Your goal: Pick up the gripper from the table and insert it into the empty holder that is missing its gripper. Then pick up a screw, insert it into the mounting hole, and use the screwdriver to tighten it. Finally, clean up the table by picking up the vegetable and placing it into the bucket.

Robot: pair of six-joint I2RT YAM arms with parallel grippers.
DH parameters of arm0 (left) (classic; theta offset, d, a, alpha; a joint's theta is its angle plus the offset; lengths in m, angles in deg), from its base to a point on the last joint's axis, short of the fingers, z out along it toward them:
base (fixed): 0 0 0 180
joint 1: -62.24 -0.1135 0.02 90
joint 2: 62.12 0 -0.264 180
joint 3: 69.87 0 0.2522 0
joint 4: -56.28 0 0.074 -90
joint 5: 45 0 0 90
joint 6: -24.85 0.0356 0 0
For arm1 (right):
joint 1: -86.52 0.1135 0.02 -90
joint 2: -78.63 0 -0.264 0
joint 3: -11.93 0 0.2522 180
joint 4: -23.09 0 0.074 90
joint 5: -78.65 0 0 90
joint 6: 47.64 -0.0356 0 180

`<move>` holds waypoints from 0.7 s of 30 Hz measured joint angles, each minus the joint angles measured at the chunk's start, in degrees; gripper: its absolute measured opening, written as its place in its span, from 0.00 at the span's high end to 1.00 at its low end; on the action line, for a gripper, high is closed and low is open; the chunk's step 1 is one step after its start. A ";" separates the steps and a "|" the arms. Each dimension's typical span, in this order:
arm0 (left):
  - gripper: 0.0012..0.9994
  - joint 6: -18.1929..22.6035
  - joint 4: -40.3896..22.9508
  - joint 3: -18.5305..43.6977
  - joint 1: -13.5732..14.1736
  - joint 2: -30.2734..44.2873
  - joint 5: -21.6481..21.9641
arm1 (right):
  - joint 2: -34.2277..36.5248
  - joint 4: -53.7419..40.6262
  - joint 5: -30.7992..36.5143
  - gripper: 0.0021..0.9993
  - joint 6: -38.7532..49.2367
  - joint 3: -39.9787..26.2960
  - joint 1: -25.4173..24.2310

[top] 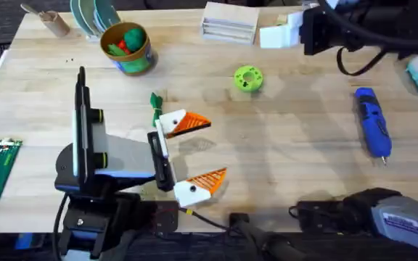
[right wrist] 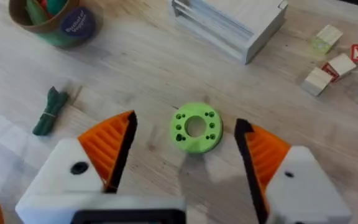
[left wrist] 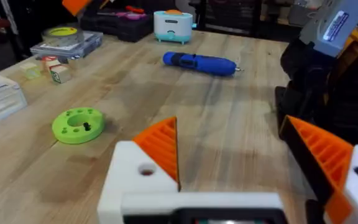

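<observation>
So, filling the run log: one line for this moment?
left claw open | right claw open over green disc | vegetable on table | screwdriver untouched

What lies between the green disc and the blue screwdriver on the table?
Nothing: in the overhead view the stretch of table between the green disc and the blue screwdriver is bare wood.

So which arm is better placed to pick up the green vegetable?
Left. The left gripper, open, lies right beside the vegetable, and the bucket is on the same side. The right gripper is over the lime-green disc, farther away.
</observation>
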 joint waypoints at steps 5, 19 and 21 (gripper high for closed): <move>0.01 0.00 0.00 0.00 0.00 -0.01 0.00 | -0.01 -0.05 0.44 0.01 0.21 0.00 0.00; 0.01 0.00 -0.01 0.00 0.00 -0.01 0.00 | 2.00 -8.75 1.05 0.01 1.81 0.00 0.00; 0.01 0.00 0.00 0.00 0.00 0.00 0.00 | 2.49 -8.79 1.05 0.01 2.17 0.00 0.00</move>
